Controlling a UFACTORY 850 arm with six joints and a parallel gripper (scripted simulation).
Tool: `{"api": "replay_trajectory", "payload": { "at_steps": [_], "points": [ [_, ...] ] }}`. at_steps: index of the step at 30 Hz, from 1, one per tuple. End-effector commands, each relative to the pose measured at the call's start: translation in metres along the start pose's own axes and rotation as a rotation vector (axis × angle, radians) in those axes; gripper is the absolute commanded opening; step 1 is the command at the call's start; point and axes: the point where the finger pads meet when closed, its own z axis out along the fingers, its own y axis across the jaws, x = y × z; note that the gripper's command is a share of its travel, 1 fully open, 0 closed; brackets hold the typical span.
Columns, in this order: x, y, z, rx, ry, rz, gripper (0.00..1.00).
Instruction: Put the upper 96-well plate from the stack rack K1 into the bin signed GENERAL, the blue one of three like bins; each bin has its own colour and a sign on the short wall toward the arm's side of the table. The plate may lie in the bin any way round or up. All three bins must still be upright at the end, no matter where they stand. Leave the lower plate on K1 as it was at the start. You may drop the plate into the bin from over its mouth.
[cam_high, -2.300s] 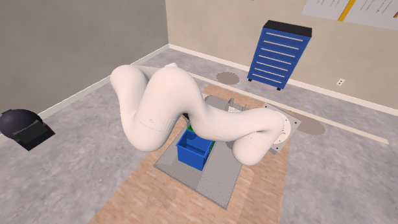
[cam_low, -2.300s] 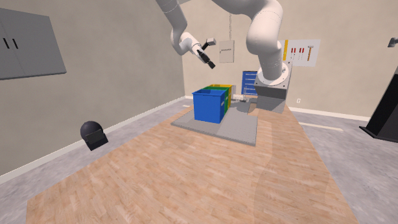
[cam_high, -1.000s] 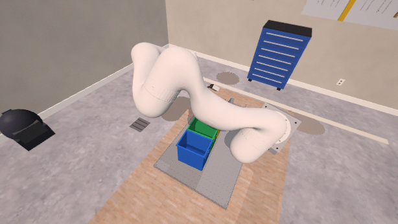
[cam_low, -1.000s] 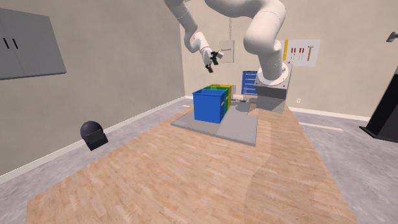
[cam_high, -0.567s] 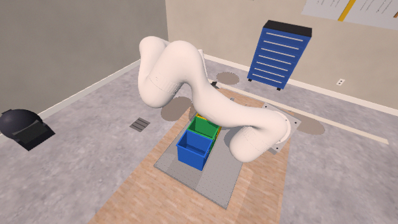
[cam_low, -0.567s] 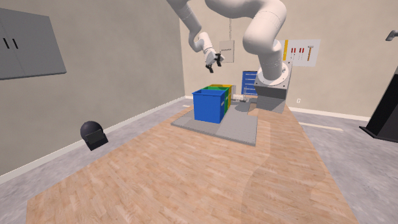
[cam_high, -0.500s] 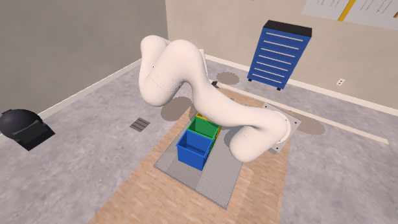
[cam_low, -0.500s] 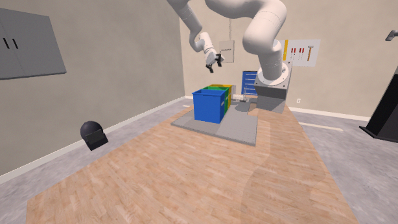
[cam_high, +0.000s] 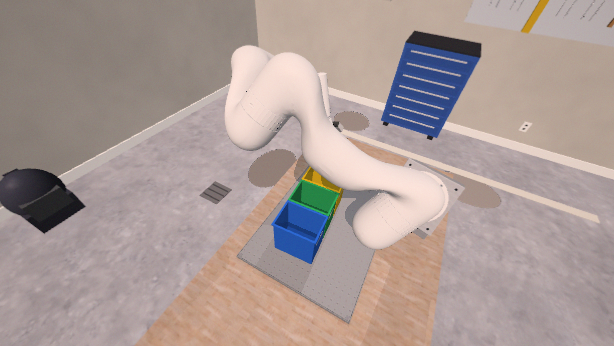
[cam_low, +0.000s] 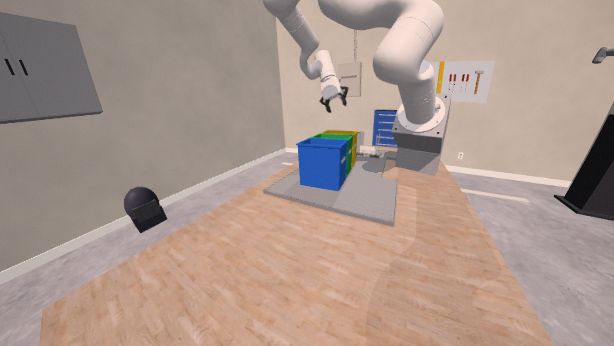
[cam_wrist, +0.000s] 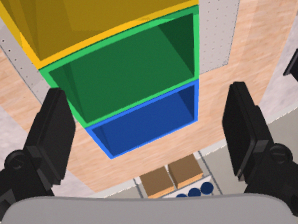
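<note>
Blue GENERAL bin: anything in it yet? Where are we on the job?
Nothing looks done yet: in the wrist view the blue bin shows only its bare floor, as do the green bin and yellow bin; all three stand upright. In hand: nothing, the claw hangs open high above the bins. Left: the whole pick from the rack, whose plates I can't make out clearly, then the drop.

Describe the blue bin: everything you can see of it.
The blue bin is an open-topped rectangular box with plain, plastic-looking walls and a slightly raised rim. It stands upright on the grey perforated mat, at the end of a row of three, its long side against the green bin. Nothing shows inside it. No sign is legible on its visible walls. The open gripper hangs high above the row, holding nothing and touching no bin.
</note>
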Motion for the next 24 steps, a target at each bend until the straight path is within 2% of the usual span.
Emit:
{"api": "replay_trajectory", "payload": {
  "at_steps": [1, 3, 15, 20, 24],
  "points": [
    [0.017, 0.000, -0.002, 0.033, 0.006, -0.097, 1.00],
    [0.017, 0.000, -0.002, 0.033, 0.006, -0.097, 1.00],
    [0.064, 0.004, -0.005, 0.106, 0.051, -0.363, 1.00],
    [0.072, 0.005, -0.005, 0.114, 0.058, -0.398, 1.00],
    [0.091, 0.008, -0.005, 0.137, 0.083, -0.498, 1.00]
  ]
}}
